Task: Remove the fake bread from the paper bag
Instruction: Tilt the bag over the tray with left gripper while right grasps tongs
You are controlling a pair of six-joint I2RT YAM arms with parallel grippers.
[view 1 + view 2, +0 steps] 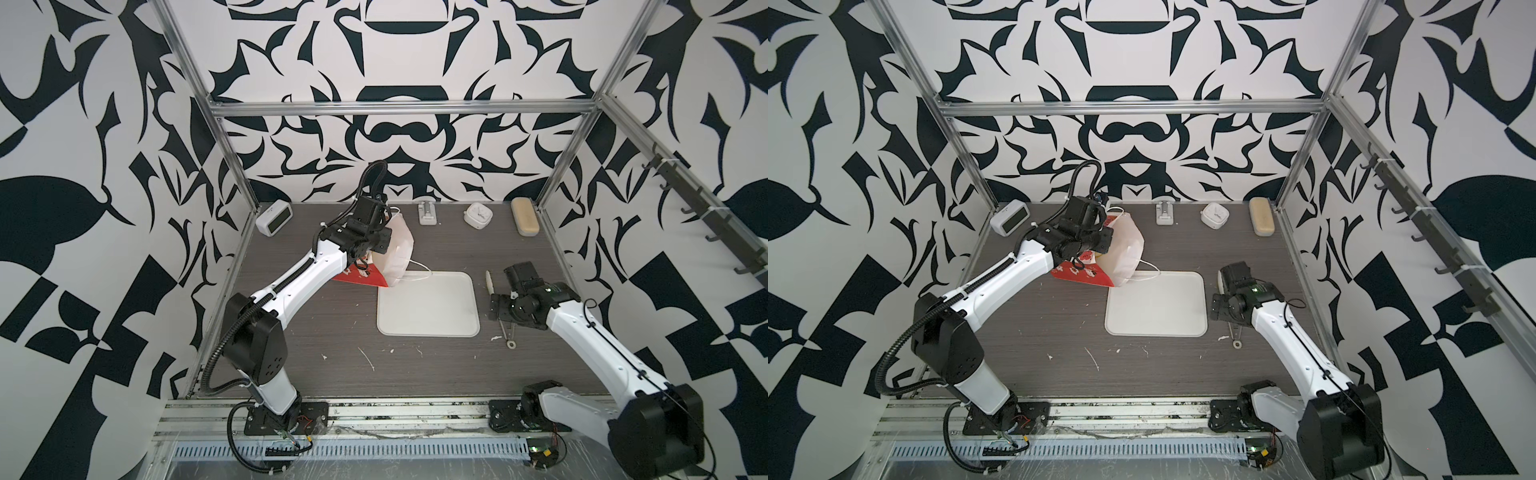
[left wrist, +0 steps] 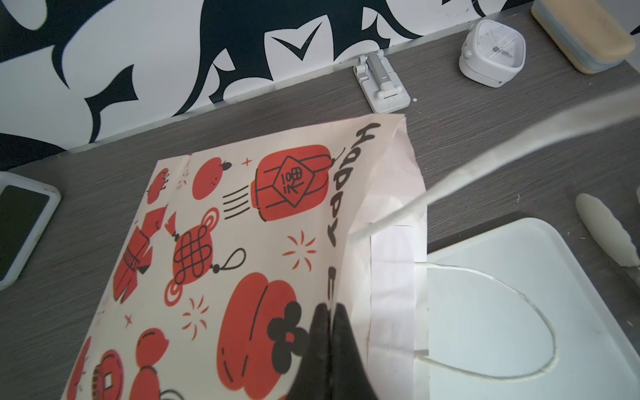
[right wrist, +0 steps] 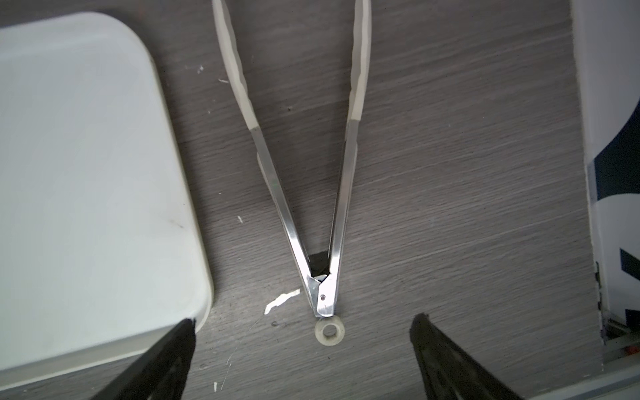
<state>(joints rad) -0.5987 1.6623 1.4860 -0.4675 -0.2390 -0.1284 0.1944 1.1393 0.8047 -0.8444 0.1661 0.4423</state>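
In both top views the paper bag (image 1: pixel 397 253) lies tipped on its side at the far left corner of the white tray (image 1: pixel 428 332), its mouth and one cord handle reaching over that corner. The left gripper (image 1: pixel 376 245) sits on the bag's upper wall. The right gripper (image 1: pixel 503 316) hovers just off the tray's right edge, over a pair of tongs (image 1: pixel 509 334) lying on the table. The tray (image 1: pixel 1156 307) is bare, and no fake bread is plainly visible, so it is presumably inside the bag (image 1: pixel 1127 245). In the left wrist view the black fingers (image 2: pixel 341 346) are pressed together and seem to pinch the cream, red-printed paper near the mouth fold. The cord handle (image 2: pixel 519 301) droops onto the tray. In the right wrist view the fingers are spread wide and hold nothing, with the tongs' hinge (image 3: pixel 322 298) between them, beside the tray's corner. The thin paper will likely crease and slide, so a pinch close to the mouth rim seems the best hold on it. The toy bread is probably light, rigid and slick, so the tongs' soft tips should take it across the middle.
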